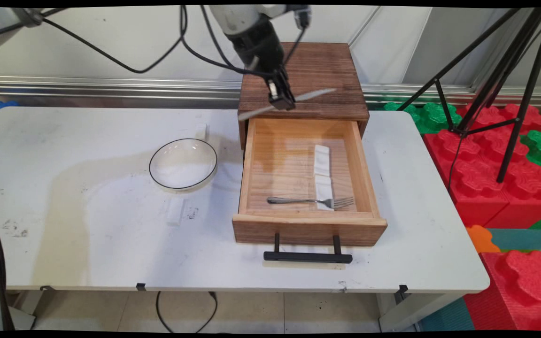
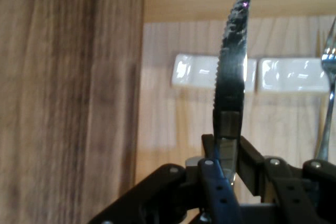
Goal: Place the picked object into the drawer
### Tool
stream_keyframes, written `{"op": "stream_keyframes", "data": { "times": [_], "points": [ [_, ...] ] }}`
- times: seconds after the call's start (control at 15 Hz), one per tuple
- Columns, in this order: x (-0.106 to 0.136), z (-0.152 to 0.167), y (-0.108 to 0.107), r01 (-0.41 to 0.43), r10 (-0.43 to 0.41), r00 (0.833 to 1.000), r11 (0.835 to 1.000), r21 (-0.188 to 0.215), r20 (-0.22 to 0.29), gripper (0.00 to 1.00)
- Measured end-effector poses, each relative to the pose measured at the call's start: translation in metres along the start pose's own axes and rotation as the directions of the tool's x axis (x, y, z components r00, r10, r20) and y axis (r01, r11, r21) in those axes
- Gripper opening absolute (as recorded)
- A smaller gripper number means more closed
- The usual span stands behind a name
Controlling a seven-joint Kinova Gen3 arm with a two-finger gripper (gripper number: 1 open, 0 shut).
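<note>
My pincer [image 1: 282,100] grips a knife [image 1: 294,101] crosswise above the open drawer [image 1: 309,225], which holds a fork [image 1: 313,201].

Gripper [image 2: 227,153] clamped on a knife [image 2: 232,72]; fingers [image 2: 251,162] grip it at the base of the blade. Blade runs up the middle of the frame, serrated edge to the left, tip near the top edge. Dark wood cabinet [image 2: 68,98] fills the left side. Behind the blade, pale drawer [image 2: 173,124] floor with two white rests [image 2: 197,70] end to end, touching or nearly so. Fork [image 2: 327,77] at the right edge, tines up, lying across the right-hand rest
</note>
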Motion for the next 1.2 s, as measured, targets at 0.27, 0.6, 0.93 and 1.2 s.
{"op": "stream_keyframes", "data": {
  "times": [0.27,0.6,0.93,1.2],
  "points": [
    [0.020,0.032,0.011,-0.001,0.001,1.000,1.000,-0.010,0.000,0.00],
    [0.030,0.070,0.015,0.012,-0.012,1.000,1.000,-0.007,0.012,0.00],
    [0.032,0.103,0.015,0.024,-0.024,0.999,1.000,-0.005,0.032,0.00],
    [0.029,0.127,0.018,0.030,-0.030,0.998,0.999,-0.009,0.048,0.00]
  ]
}}
